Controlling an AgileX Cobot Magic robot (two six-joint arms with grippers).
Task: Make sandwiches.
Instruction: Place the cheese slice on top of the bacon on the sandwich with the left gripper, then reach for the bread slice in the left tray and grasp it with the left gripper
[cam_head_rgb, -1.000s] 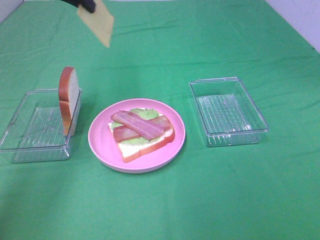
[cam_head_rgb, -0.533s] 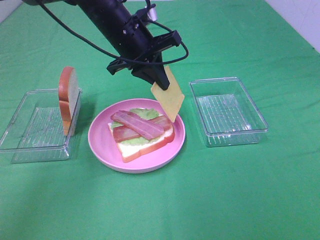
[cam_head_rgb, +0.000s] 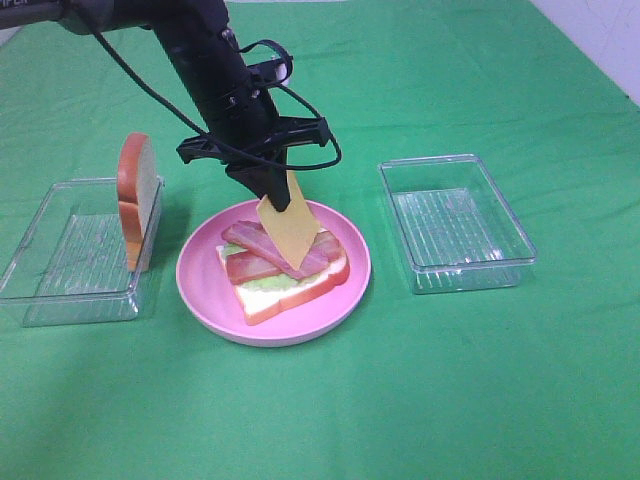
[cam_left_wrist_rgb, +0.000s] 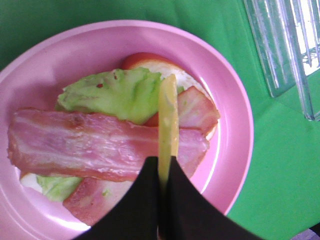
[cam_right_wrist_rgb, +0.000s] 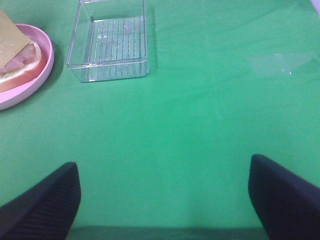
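Note:
An open sandwich (cam_head_rgb: 285, 268) lies on the pink plate (cam_head_rgb: 205, 292): one bread slice with lettuce (cam_left_wrist_rgb: 115, 92) and two crossed bacon strips (cam_left_wrist_rgb: 100, 145). My left gripper (cam_head_rgb: 274, 193) hangs over it, shut on a yellow cheese slice (cam_head_rgb: 291, 228) that tilts down onto the bacon. In the left wrist view the cheese (cam_left_wrist_rgb: 168, 120) shows edge-on between the black fingers (cam_left_wrist_rgb: 135, 205). A second bread slice (cam_head_rgb: 137, 195) stands upright in the left clear tray (cam_head_rgb: 60, 285). My right gripper (cam_right_wrist_rgb: 165, 200) stands open above bare cloth, to the side of the right tray (cam_right_wrist_rgb: 110, 40).
A clear tray (cam_head_rgb: 455, 225) with nothing in it sits right of the plate. The left arm and its cables cross the back left of the green cloth. The plate's rim (cam_right_wrist_rgb: 30, 85) and the cheese (cam_right_wrist_rgb: 10, 37) show at the edge of the right wrist view.
The left arm has come in from the far back with the cheese and lowered it, first over the plate's right side, now leftward onto the bacon. The right gripper has not moved.

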